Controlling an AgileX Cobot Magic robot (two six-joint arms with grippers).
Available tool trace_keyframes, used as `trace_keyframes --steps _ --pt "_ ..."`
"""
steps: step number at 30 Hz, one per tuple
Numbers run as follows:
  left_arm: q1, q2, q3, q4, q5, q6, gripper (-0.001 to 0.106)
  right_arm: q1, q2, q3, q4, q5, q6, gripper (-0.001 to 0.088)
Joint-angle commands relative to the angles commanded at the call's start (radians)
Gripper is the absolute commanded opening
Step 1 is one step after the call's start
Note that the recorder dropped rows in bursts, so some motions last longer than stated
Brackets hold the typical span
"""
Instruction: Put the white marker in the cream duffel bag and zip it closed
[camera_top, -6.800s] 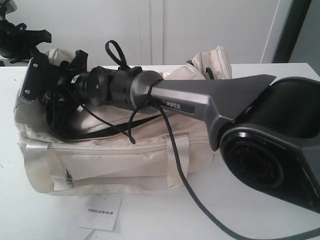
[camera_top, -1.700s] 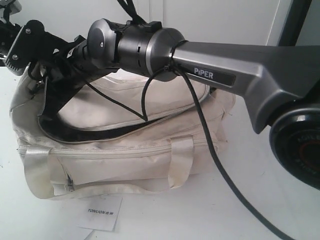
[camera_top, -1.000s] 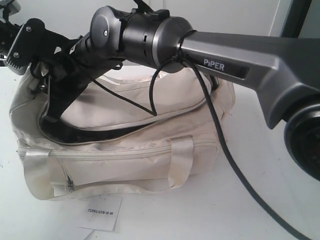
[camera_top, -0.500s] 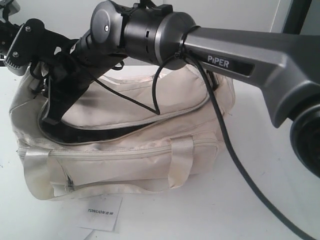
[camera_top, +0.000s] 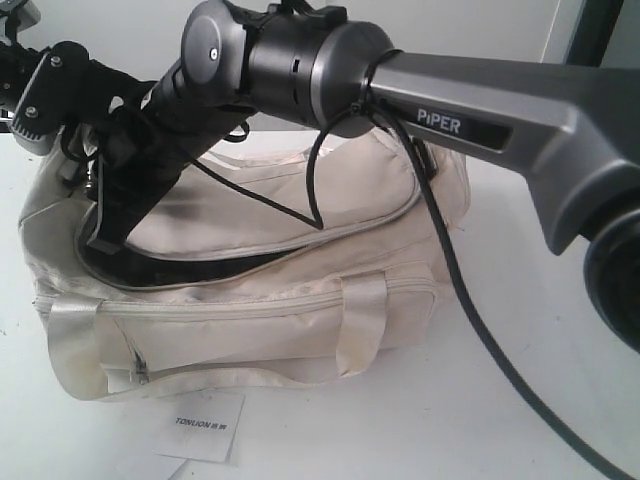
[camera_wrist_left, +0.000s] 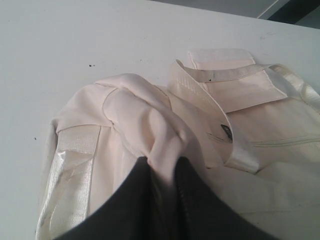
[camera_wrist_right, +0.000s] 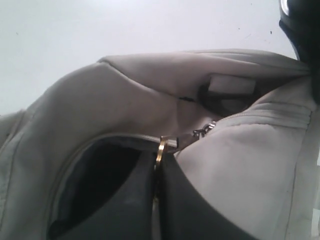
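Observation:
The cream duffel bag lies on the white table, its curved top zip partly open on the black lining. My right arm reaches across the bag to its left end. There my right gripper is shut on the gold zip pull, beside the dark opening. My left gripper is shut on a bunched fold of the bag's cream fabric at that same left end. The white marker is out of view.
A white "TONLION" paper card lies on the table in front of the bag. The right arm's black cable hangs down over the bag's right end to the table.
Several seconds ago the right arm lay lower across the bag; it has since risen. Over the last second the right arm edged slightly rightward, and both grippers stayed shut.

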Motion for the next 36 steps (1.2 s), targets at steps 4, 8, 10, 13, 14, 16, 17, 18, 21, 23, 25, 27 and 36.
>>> trace_keyframes --steps 4,8,10,13,14,16,17,18,21,23,25,27,36 --pt "0.000 0.000 0.000 0.000 0.000 0.000 0.000 0.000 -0.004 0.000 0.000 0.016 0.000 0.0000" --pt "0.000 0.000 0.000 0.000 0.000 0.000 0.000 0.000 -0.004 0.000 0.002 0.027 0.000 0.0000" --pt "0.000 0.000 0.000 0.000 0.000 0.000 0.000 0.000 -0.010 0.000 0.024 0.040 0.000 0.0000" --pt "0.000 0.000 0.000 0.000 -0.003 0.000 0.000 0.000 -0.012 0.000 0.040 0.077 0.000 0.0000" --pt "0.000 0.000 0.000 0.000 -0.003 0.000 0.000 0.000 -0.012 0.000 0.040 0.083 0.000 0.0000" --pt "0.000 0.000 0.000 0.000 -0.003 0.000 0.000 0.000 -0.012 0.000 0.040 0.086 0.000 0.0000" --pt "0.000 0.000 0.000 0.000 -0.005 0.000 0.000 0.000 -0.012 0.000 0.048 0.088 0.000 0.0000" --pt "0.003 0.000 0.000 0.000 -0.010 -0.002 0.000 0.000 -0.014 0.000 0.058 0.089 0.000 0.0000" --pt "0.021 0.000 0.000 0.000 -0.010 -0.026 0.000 0.000 -0.024 0.000 0.081 0.080 -0.002 0.0000" --pt "0.031 0.000 0.000 0.000 -0.010 -0.026 0.000 0.000 -0.028 0.000 0.083 0.057 -0.004 0.0000" --pt "0.032 0.000 0.000 0.000 -0.010 -0.026 0.000 0.000 -0.029 0.000 0.081 -0.010 0.015 0.0000" --pt "0.031 0.000 0.000 0.000 -0.008 -0.026 0.000 0.000 -0.029 0.000 0.083 -0.006 0.020 0.0000" --pt "0.031 0.002 0.000 0.000 -0.011 -0.026 0.000 0.000 -0.033 0.000 0.092 0.148 0.018 0.0000"
